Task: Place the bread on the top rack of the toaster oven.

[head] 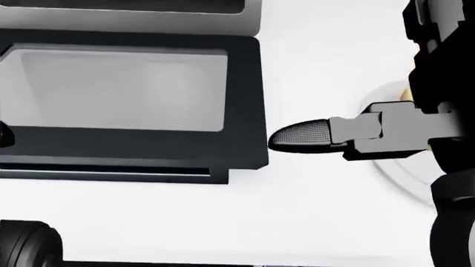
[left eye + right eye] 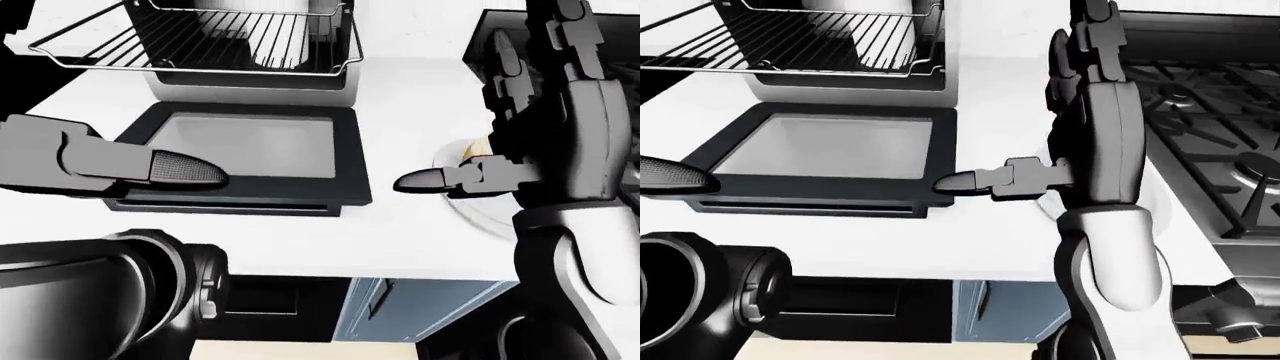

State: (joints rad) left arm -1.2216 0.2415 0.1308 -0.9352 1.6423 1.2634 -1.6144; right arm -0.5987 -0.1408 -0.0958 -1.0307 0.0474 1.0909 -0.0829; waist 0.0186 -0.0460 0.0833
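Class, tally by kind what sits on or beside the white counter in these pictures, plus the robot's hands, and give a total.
Silver toaster oven with open glass door: 1
Pulled-out wire rack: 1
Round white plate: 1
Tan bread, mostly hidden: 1
Black gas stove: 1
Hands: 2, left hand and right hand
Total: 7

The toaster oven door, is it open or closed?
Open. The door lies flat on the counter, glass facing up, and the wire rack sticks out above it.
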